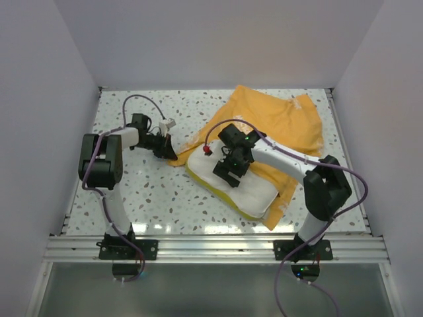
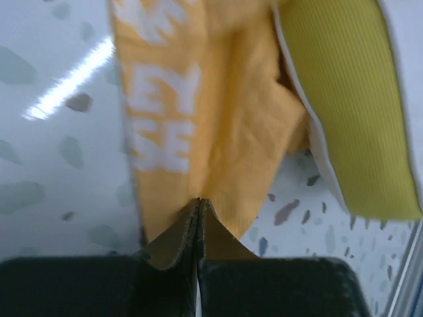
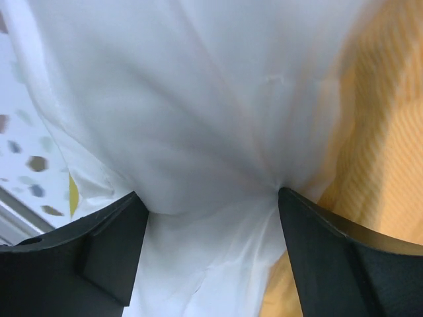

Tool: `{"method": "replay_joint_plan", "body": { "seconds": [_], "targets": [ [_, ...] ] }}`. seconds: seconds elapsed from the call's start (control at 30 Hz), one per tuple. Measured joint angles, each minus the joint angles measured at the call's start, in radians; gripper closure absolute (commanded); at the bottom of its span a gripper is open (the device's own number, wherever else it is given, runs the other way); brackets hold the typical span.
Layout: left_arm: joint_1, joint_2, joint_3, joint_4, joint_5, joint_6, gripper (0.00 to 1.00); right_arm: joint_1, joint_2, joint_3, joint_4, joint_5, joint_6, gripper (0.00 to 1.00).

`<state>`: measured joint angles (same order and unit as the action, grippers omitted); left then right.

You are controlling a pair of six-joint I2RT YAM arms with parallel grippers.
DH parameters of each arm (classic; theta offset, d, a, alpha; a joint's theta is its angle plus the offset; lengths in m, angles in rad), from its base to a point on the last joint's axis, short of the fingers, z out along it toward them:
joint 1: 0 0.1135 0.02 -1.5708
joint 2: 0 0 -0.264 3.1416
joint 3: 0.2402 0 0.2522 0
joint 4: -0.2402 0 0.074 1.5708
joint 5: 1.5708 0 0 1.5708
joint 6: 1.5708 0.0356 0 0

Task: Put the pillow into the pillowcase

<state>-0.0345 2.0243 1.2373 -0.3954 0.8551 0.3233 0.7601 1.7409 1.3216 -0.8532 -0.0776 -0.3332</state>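
Top external shows the grasping step: the left gripper (image 1: pixel 170 153) pinches the pillowcase (image 1: pixel 277 119) at its nine-o'clock corner, while the right gripper (image 1: pixel 228 173), fingers spread astride the pillow (image 1: pixel 254 191), has already clamped on it.

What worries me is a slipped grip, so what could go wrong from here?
The left tool pinches only a thin edge of the pillowcase; a tug might pull it free. The right tool, jaws wide, presses into the pillow; closing may catch only loose cover. The pillow lies on the pillowcase, which could keep it from opening.
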Motion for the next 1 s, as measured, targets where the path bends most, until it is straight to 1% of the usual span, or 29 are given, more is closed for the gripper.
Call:
{"method": "replay_joint_plan", "body": {
  "seconds": [0.13,0.17,0.23,0.27,0.3,0.33,0.37,0.47,0.53,0.6,0.73,0.77,0.8,0.83,0.87,0.93,1.0],
  "targets": [
    [-0.038,-0.085,-0.12,-0.12,0.054,0.105,1.0,-0.127,-0.024,-0.009,0.001,0.056,-0.059,0.19],
    [-0.059,-0.107,-0.149,-0.146,0.066,0.124,1.0,-0.15,-0.034,-0.016,0.005,0.07,-0.074,0.18],
    [-0.098,-0.141,-0.185,-0.183,0.099,0.147,0.99,-0.192,-0.056,-0.033,0.005,0.087,-0.094,0.13],
    [-0.116,-0.157,-0.198,-0.197,0.124,0.153,0.74,-0.208,-0.073,-0.042,0.004,0.087,-0.101,0.05],
    [-0.127,-0.174,-0.208,-0.2,0.147,0.155,0.66,-0.222,-0.093,-0.051,0.003,0.086,-0.104,0.01],
    [-0.128,-0.188,-0.209,-0.192,0.162,0.143,0.59,-0.229,-0.118,-0.058,0.002,0.084,-0.106,0.01],
    [-0.123,-0.201,-0.209,-0.172,0.167,0.116,0.47,-0.232,-0.143,-0.06,0.003,0.08,-0.104,0.01],
    [-0.082,-0.241,-0.2,-0.042,0.159,0.003,0.38,-0.207,-0.19,-0.038,0.01,0.074,-0.084,0.01],
    [-0.052,-0.24,-0.152,0.015,0.145,-0.066,0.36,-0.164,-0.176,0.011,0.021,0.077,-0.057,0.01],
    [-0.032,-0.218,-0.074,0.076,0.126,-0.126,0.35,-0.116,-0.125,0.071,0.054,0.08,-0.016,0.02],
    [0.005,-0.196,0.023,0.19,0.089,-0.225,0.34,-0.057,0.051,0.215,0.098,0.082,0.061,0.01],
    [0.011,-0.196,0.028,0.207,0.078,-0.237,0.34,-0.052,0.1,0.241,0.115,0.08,0.071,0.04],
    [0.018,-0.196,0.031,0.224,0.064,-0.251,0.34,-0.051,0.14,0.255,0.129,0.077,0.077,0.11],
    [0.023,-0.195,0.032,0.232,0.048,-0.259,0.32,-0.052,0.175,0.259,0.136,0.069,0.077,0.3],
    [0.026,-0.193,0.034,0.234,0.035,-0.262,0.3,-0.054,0.203,0.259,0.132,0.056,0.066,0.4],
    [0.026,-0.175,0.051,0.224,0.018,-0.26,0.29,-0.058,0.232,0.239,0.125,0.028,0.04,0.59],
    [0.021,-0.146,0.086,0.209,0.01,-0.254,0.3,-0.074,0.208,0.182,0.125,0.0,-0.027,0.71]
  ]
}}
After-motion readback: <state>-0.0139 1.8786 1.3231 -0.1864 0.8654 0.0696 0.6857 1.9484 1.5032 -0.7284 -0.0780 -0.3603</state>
